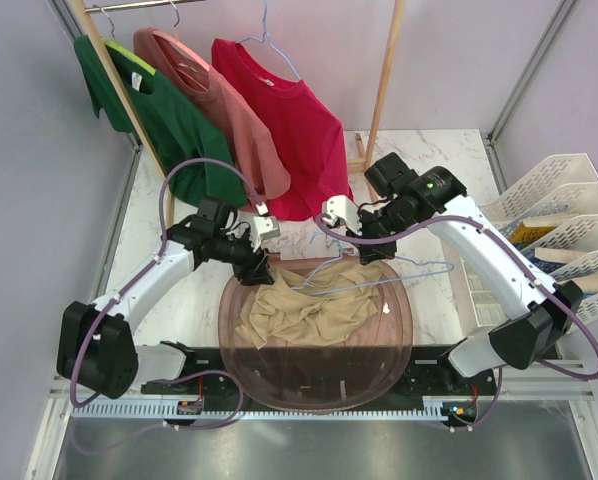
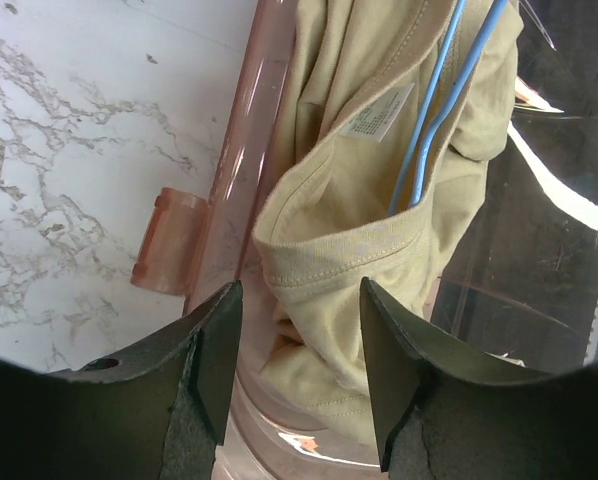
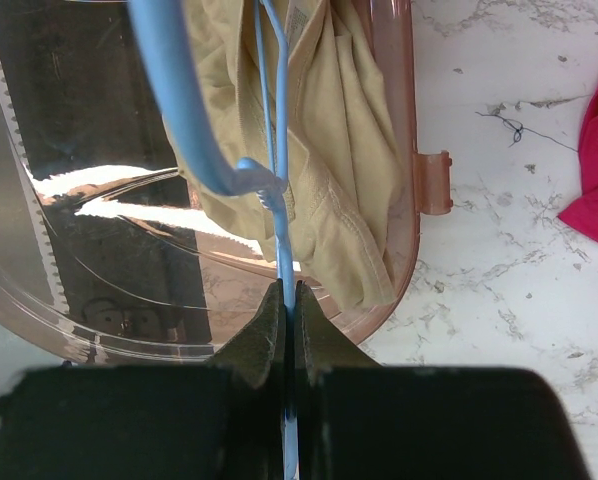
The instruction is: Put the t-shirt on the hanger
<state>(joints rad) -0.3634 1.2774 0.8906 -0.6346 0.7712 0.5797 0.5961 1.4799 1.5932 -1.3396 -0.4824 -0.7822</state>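
Note:
The tan t-shirt [image 1: 314, 315] lies crumpled in a clear pinkish tub [image 1: 234, 330]. The light-blue hanger [image 1: 351, 274] rests across the shirt's far side. In the left wrist view the hanger's wires [image 2: 434, 110] run down into the shirt's labelled neck opening [image 2: 349, 230]. My left gripper [image 2: 299, 375] is open, its fingers [image 2: 214, 365] standing either side of the collar's fold without touching it, over the tub's rim [image 2: 241, 170]. My right gripper [image 3: 287, 305] is shut on a hanger wire [image 3: 277, 150], just off the tub's far edge [image 3: 404, 200]. In the top view it sits at the tub's far right [image 1: 364, 250].
A wooden clothes rack at the back holds a green shirt [image 1: 169, 120], a salmon shirt [image 1: 219, 100] and a red shirt [image 1: 289, 120], whose hem hangs close above both wrists. White slotted trays [image 1: 564, 220] stand at the right edge. The tub's latch tab [image 2: 169, 240] sticks out onto the marble.

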